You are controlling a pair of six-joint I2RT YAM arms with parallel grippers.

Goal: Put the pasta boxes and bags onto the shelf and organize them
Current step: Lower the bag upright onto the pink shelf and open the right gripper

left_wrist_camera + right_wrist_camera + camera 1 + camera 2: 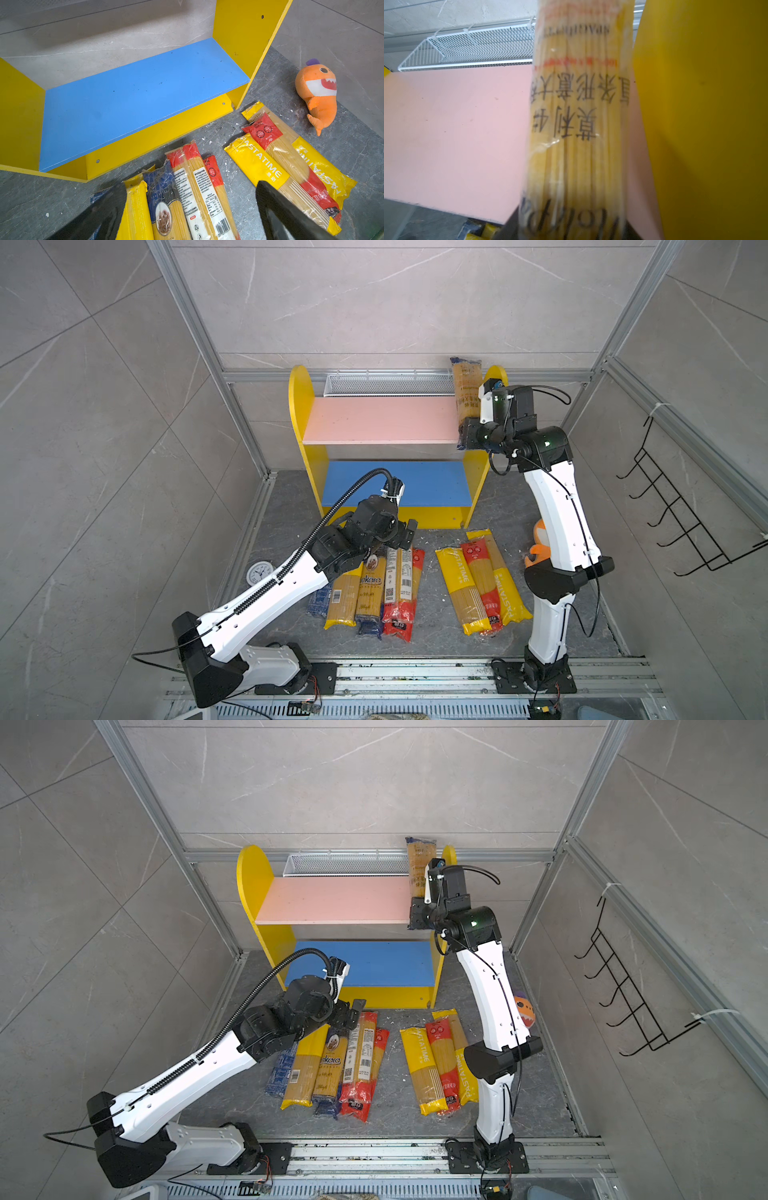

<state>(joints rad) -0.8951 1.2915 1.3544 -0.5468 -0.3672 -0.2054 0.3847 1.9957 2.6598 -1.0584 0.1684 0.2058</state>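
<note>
One clear spaghetti bag [467, 391] with navy ends is up at the shelf [300, 406] — it runs front to back over the right end of the pink upper board [382, 418], just beside the yellow right side panel. Its far end reaches past the white mesh basket [386, 384] behind the board, and its near end sticks out over the front edge. The right gripper [464, 435] is at that near end, and the right wrist view shows a dark finger on each side of the bag. Whether the fingers press on the bag or stand just clear of it cannot be told, nor whether the bag rests fully on the board. The left gripper [191, 184] hangs empty with its jaws spread wide, in front of the blue lower board [395, 483] and over the far ends of the left group of packs [370, 593] on the grey floor. That group has a dark blue box [319, 600] at its left edge, then yellow-ended, navy-ended and red-ended bags lying side by side and touching. To the right, across a strip of floor, lies a second group [484, 585] of three bags — two yellow ones with a red one overlapping between them. An orange plush shark [318, 91] lies on the floor near that group, partly hidden behind the right arm in both top views.
</note>
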